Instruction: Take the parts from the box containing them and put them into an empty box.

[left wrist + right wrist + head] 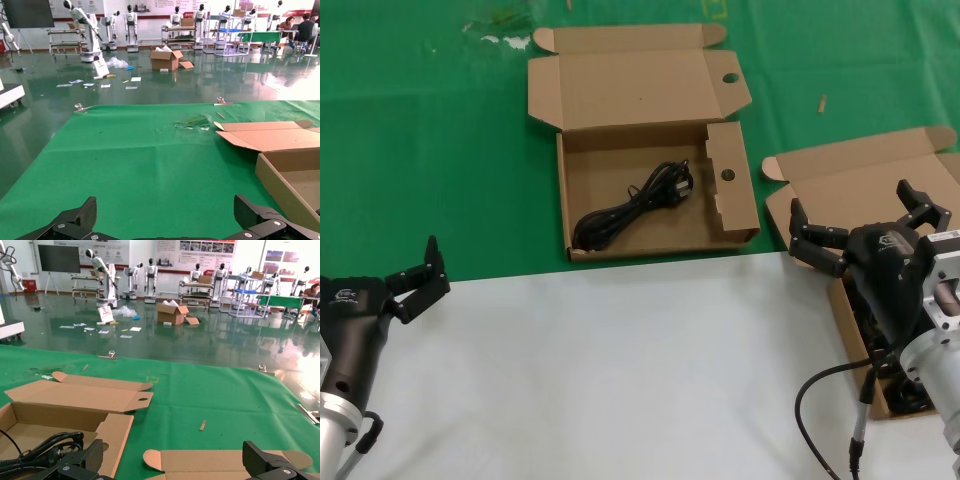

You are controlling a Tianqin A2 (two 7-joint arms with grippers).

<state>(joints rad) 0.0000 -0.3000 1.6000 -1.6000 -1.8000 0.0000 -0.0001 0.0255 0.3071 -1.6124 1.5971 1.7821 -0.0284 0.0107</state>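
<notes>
Head view had the right gripper (pixel 865 226) spread wide, empty, over the source box (pixel 820 195); next it probably needed lowering onto a cord (pixel 895 385).

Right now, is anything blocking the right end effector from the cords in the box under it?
Nothing visible is. The right end effector hangs open over the box, whose lid is folded back. The cords lie inside, partly hidden behind the arm.

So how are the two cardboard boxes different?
The middle box has a stepped partition with a round hole and one black cord inside, in full view. The right box has a plain lid and sits mostly hidden under the right end effector. Both are brown cardboard, lids open.
</notes>
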